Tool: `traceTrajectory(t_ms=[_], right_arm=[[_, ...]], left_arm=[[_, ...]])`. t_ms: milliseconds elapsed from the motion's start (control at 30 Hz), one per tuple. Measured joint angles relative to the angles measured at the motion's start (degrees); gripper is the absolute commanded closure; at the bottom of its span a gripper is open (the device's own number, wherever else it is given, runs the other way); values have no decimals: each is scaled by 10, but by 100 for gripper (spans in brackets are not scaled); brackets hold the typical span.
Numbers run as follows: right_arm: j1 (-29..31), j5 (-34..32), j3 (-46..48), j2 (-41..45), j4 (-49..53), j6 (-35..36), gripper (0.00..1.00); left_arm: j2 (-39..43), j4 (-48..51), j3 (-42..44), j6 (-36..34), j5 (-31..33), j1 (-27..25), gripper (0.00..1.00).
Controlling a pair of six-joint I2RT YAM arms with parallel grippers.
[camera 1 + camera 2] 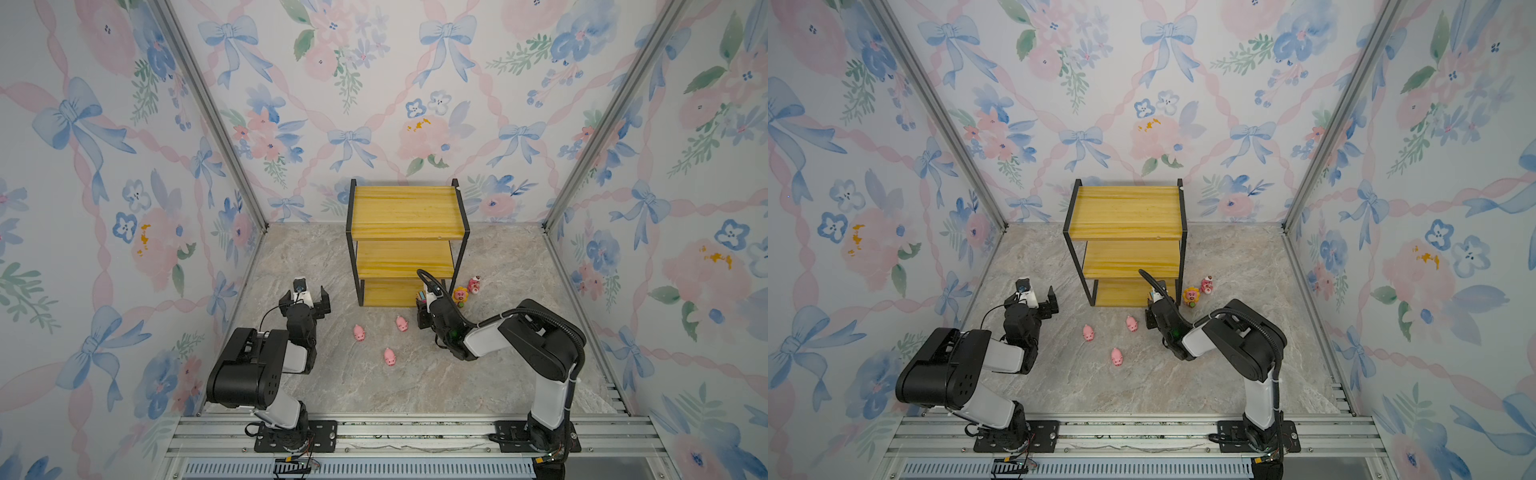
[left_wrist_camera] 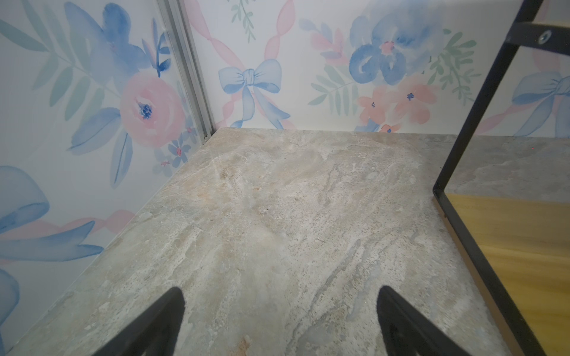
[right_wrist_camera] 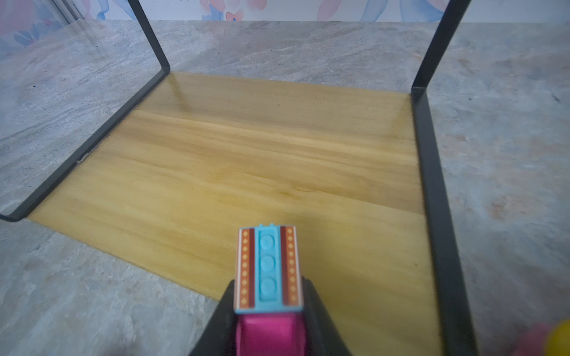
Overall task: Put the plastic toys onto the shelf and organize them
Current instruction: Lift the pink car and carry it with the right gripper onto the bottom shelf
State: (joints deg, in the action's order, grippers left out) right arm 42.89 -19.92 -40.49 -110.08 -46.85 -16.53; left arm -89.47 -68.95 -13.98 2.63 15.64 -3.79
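**Item:** toy vehicle [image 3: 267,265]. Teal studded roof, orange diamond-patterned side bands, magenta body below.

**Axis:** the long axis runs straight out from the right pincer [image 3: 269,282], with the far end toward the back of the shelf [image 3: 246,148].

**Location:** clamped between the pincer's jaws at the front edge of the lowest board, near the right front post.

**Left pincer** [image 2: 280,292]: spread wide and holding nothing, over the bare surface [image 2: 277,200] left of the shelf.

Soft, even light; the near toy vehicle [image 3: 267,268] blurs.
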Motion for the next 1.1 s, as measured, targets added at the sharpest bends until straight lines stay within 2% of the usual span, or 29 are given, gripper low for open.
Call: traceTrajectory(t_ms=[1100], right_arm=[[-9,-6,-39,-24,32,-13,78]], left_arm=[[0,0,0,0,0,0,2]])
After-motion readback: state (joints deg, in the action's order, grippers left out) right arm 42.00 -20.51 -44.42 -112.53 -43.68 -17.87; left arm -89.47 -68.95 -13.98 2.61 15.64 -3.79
